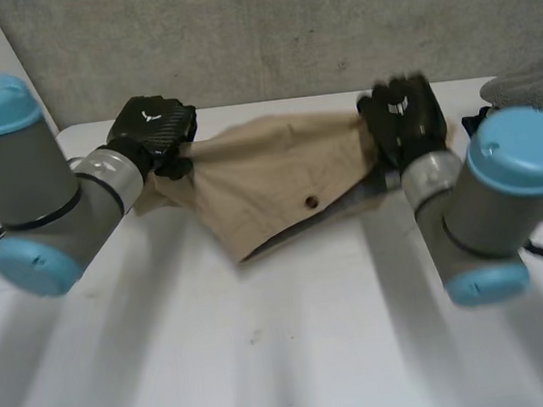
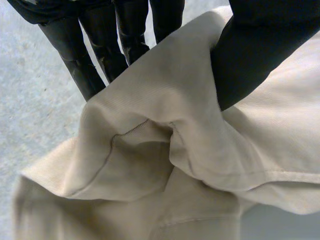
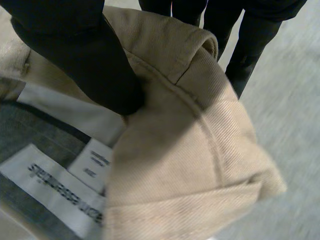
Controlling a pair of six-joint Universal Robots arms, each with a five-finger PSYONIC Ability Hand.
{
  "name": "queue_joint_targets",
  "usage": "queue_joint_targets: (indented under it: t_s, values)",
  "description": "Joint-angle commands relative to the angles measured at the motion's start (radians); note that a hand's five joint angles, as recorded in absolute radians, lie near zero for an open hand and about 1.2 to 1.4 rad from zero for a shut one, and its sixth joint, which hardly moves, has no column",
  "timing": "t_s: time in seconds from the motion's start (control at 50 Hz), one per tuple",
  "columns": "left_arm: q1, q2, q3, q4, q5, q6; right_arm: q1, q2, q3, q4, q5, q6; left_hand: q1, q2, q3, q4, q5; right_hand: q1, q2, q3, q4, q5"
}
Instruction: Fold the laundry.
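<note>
A beige garment hangs between my hands above the back middle of the white table, a dark button on its front. My left hand holds its left end. In the left wrist view the thumb presses the beige cloth against the fingers behind it. My right hand holds the right end. In the right wrist view its thumb pinches a thick beige seam against the fingers. The grey lining with white labels shows beside that thumb.
A grey cloth sits at the table's back right corner, next to my right arm. A concrete wall stands close behind the table. The front half of the table offers free room.
</note>
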Motion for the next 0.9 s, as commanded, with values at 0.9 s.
queue_joint_targets:
  t_s: [0.9]
  values:
    - [0.176,0.073,-0.377,-0.064,0.139,-0.384,-0.051,-0.102,0.219,0.481,-0.262,0.317,-0.742,-0.797,-0.785,-0.802,-0.736,-0.578,-0.762,-0.812,-0.849,-0.809]
